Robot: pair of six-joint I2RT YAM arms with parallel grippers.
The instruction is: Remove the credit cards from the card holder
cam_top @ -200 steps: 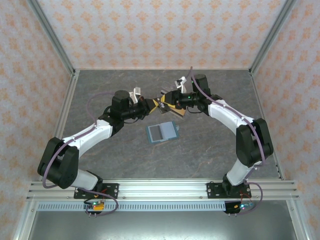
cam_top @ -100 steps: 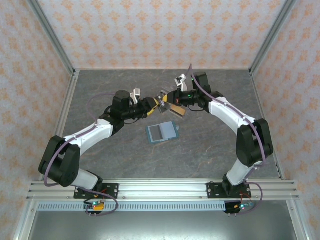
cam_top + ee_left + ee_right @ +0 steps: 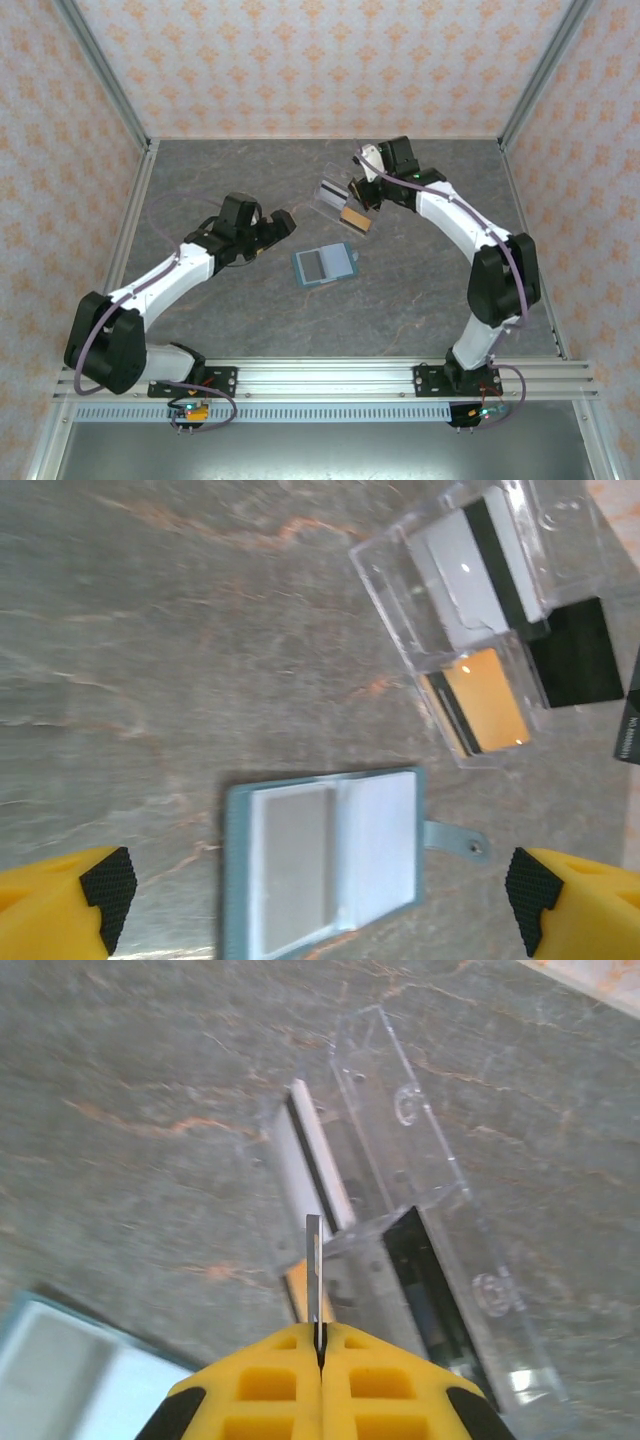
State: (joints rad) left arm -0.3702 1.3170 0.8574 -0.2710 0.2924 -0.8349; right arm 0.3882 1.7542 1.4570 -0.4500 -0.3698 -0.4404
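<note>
Open teal-blue bifold card holder (image 3: 323, 265) lies on the grey marbled desk (image 3: 420, 290), free room all round. The left fingers (image 3: 278, 222) hang released; the right fingers (image 3: 300, 1370) clench, apparently, a thin pale card (image 3: 313, 1260).

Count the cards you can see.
3: a white card and an orange card inside the clear plastic piece, and a black card next to the orange one. The thin edge in the right gripper may be a fourth; more may be hidden.
</note>
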